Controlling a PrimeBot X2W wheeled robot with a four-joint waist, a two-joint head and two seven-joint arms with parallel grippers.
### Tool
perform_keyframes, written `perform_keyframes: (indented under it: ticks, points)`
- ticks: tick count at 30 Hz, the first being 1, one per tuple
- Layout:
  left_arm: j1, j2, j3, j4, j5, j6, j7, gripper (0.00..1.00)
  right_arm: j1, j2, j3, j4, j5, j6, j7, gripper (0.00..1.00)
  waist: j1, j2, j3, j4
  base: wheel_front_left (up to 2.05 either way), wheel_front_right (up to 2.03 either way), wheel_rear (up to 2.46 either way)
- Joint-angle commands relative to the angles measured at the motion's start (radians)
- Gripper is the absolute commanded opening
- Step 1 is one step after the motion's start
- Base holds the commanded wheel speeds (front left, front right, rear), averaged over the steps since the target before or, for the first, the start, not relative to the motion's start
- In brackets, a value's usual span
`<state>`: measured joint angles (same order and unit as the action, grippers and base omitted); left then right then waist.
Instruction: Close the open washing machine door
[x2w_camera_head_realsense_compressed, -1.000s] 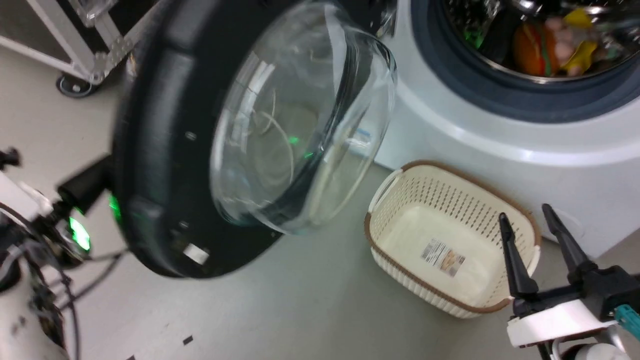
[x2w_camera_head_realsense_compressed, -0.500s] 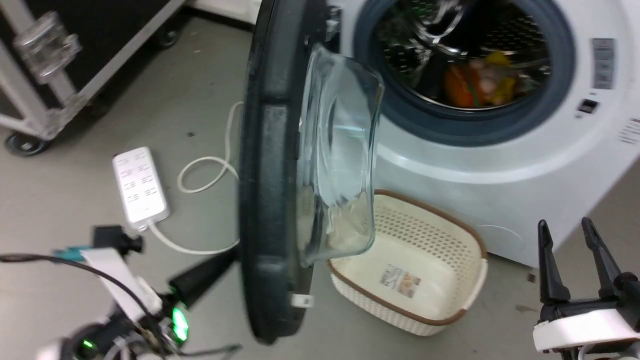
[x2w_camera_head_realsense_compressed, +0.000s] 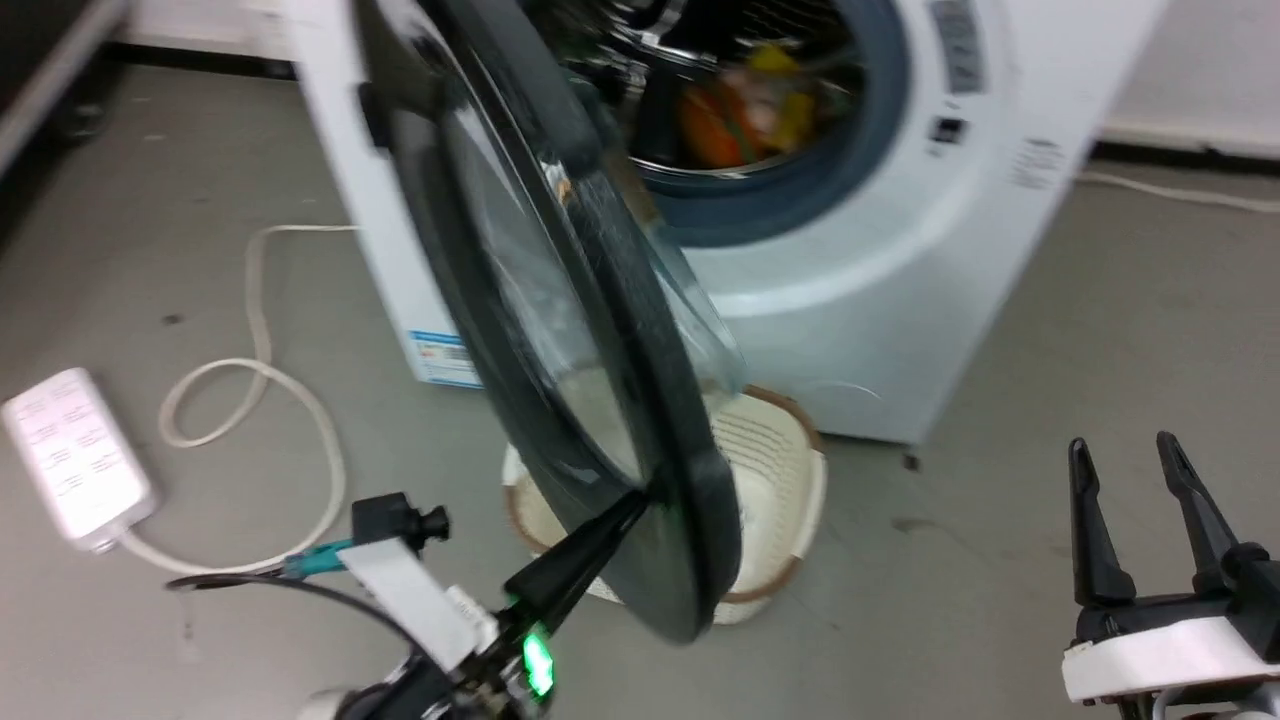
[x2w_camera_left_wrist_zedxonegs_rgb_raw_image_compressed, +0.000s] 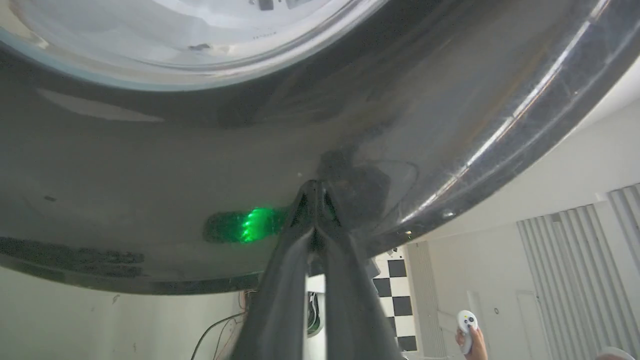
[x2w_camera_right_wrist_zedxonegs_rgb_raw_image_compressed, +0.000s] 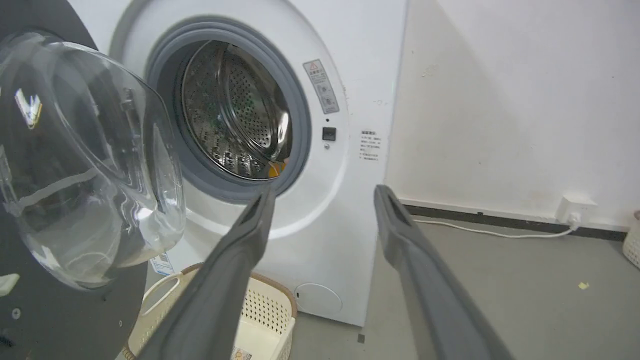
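"Black fingers at the near left: what has the left gripper (x2w_camera_head_realsense_compressed: 640, 500) got hold of?"

"Nothing. Its two fingers are pressed together. In the left wrist view their tips touch the glossy outer rim of the washing machine door (x2w_camera_head_realsense_compressed: 540, 300), low on its free edge. It pushes rather than grips."

"And the right gripper (x2w_camera_head_realsense_compressed: 1120, 450)?"

"Near right, well apart from everything, fingers spread and empty."

"Where does the door stand?"

"Partway across the opening, hinged on the left, with its glass bowl facing the drum. In the head view its lower edge crosses the laundry basket (x2w_camera_head_realsense_compressed: 775, 470), which sits on the floor just in front of the washing machine (x2w_camera_head_realsense_compressed: 860, 280). Farther back, coloured toys (x2w_camera_head_realsense_compressed: 740, 105) lie in the drum."

"So which step is this?"

"The closing push itself, I'd say, perhaps halfway through. Next, the tips need to follow the rim's arc rightward and away toward the washer's front. They should sit square on that slick plastic so they don't skate off, then press firmly enough for the latch to catch."
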<state>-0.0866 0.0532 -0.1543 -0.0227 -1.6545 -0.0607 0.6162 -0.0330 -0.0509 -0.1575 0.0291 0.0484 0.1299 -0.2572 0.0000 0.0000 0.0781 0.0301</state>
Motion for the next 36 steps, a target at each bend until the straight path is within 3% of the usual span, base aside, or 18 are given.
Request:
perform_keyframes:
  ticks: [1,10,16,20,28,33,36]
  points:
    - [-0.04,-0.003,-0.034,0.02,-0.018,-0.017,-0.043,0.0,-0.01,0.001,0.001,-0.006,-0.005,0.001,-0.005,1.0,0.0,0.0,0.054,-0.093,0.0,0.0,0.0]
    - [-0.273,-0.003,-0.164,0.166,-0.048,-0.052,-0.306,0.0,-0.041,0.001,0.017,-0.009,0.029,0.001,-0.005,1.0,0.0,0.0,0.163,-0.277,0.0,0.0,0.0]
    - [-0.45,-0.003,-0.152,0.299,-0.092,-0.061,-0.493,0.0,-0.061,0.001,0.049,0.007,0.063,0.001,-0.005,1.0,0.0,0.0,0.204,-0.382,0.0,0.0,0.0]
    - [-0.546,-0.003,-0.143,0.401,-0.103,-0.065,-0.558,0.0,-0.065,0.001,0.061,0.009,0.076,0.001,-0.005,1.0,0.0,0.0,0.203,-0.41,0.0,0.0,0.0]
    - [-0.573,-0.003,-0.184,0.467,-0.149,-0.069,-0.572,0.0,-0.049,0.001,0.06,0.003,0.073,0.001,-0.005,1.0,0.0,0.0,0.157,-0.356,0.0,0.0,0.0]
    - [-0.45,0.002,-0.203,0.367,-0.116,-0.07,-0.555,0.0,-0.026,0.001,0.063,-0.004,0.051,0.001,-0.005,1.0,0.0,0.0,0.094,-0.274,0.0,0.0,0.0]
    - [-0.349,0.045,-0.232,0.259,-0.023,-0.07,-0.557,0.0,-0.008,0.001,0.066,-0.006,0.036,0.001,-0.005,1.0,0.0,0.0,0.051,-0.216,0.0,0.0,0.0]
